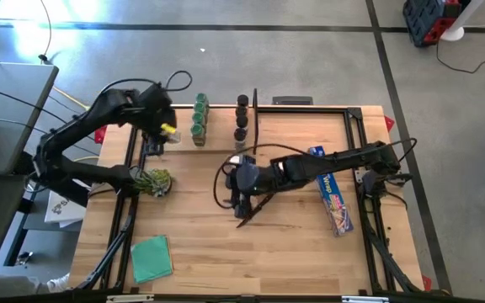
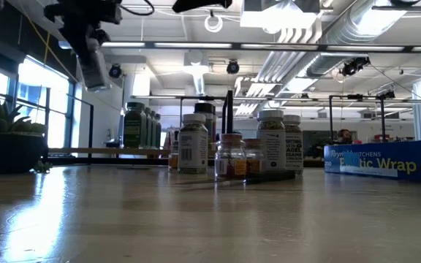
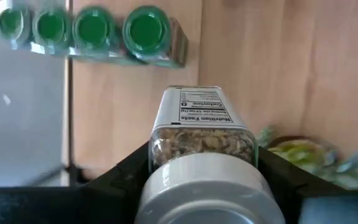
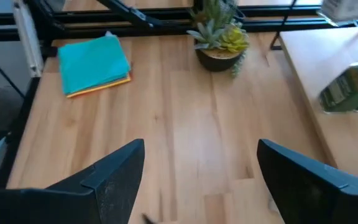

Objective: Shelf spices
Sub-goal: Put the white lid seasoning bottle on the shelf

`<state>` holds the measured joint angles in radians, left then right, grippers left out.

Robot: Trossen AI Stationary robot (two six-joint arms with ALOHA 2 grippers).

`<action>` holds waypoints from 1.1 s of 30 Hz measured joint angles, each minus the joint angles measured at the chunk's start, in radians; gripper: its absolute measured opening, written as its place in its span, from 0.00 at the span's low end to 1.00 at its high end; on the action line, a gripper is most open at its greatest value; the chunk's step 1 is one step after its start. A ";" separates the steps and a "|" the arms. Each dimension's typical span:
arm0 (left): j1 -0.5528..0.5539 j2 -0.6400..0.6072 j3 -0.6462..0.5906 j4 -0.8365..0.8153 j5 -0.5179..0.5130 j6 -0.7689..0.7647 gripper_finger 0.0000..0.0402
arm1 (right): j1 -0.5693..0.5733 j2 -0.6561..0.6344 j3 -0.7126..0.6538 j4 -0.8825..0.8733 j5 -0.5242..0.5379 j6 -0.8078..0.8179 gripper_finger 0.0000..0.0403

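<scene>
My left gripper (image 1: 162, 128) hangs high over the table's far left, shut on a clear spice jar (image 3: 201, 124) with a white cap and flaky brown contents. Beside it, several green-capped jars (image 1: 199, 118) stand in a row on the shelf (image 2: 86, 151), and black-capped jars (image 1: 241, 114) stand farther right by a black rod (image 1: 255, 109). More jars (image 2: 230, 157) stand on the table's middle. My right gripper (image 4: 201, 162) is open above the table's middle (image 1: 241, 187), with nothing between its fingers. My left gripper pinches the jar's clear sides just below the white cap (image 3: 157, 149) between its two fingers. The fingers point steeply down and lie along the jar, whose cap end is toward the wrist. The jar is lifted clear of table and shelf (image 2: 93, 62).
A long blue wrap box (image 1: 335, 202) lies at the right under my right arm. A potted succulent (image 1: 154, 181) stands at the left, and a teal pad (image 1: 151, 257) lies near the front left. Black frame rails (image 1: 356, 126) run along the table's sides.
</scene>
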<state>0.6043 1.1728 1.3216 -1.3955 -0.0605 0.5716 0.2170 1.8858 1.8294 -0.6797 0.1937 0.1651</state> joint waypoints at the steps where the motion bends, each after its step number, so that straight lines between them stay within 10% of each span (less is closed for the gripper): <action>1: 0.018 0.015 0.000 -0.011 -0.001 0.069 0.46 | 0.014 0.000 0.000 0.002 0.011 0.011 0.76; 8: 0.141 0.152 -0.003 0.002 0.053 0.275 0.46 | 0.129 0.019 0.000 0.002 0.089 0.090 0.76; 33: 0.334 0.338 -0.146 0.097 0.013 0.254 0.46 | 0.219 0.053 0.000 0.005 0.224 0.151 0.76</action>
<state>0.9379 1.5108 1.1756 -1.2984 -0.0476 0.8251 0.4358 1.9385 1.8294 -0.6745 0.4181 0.3164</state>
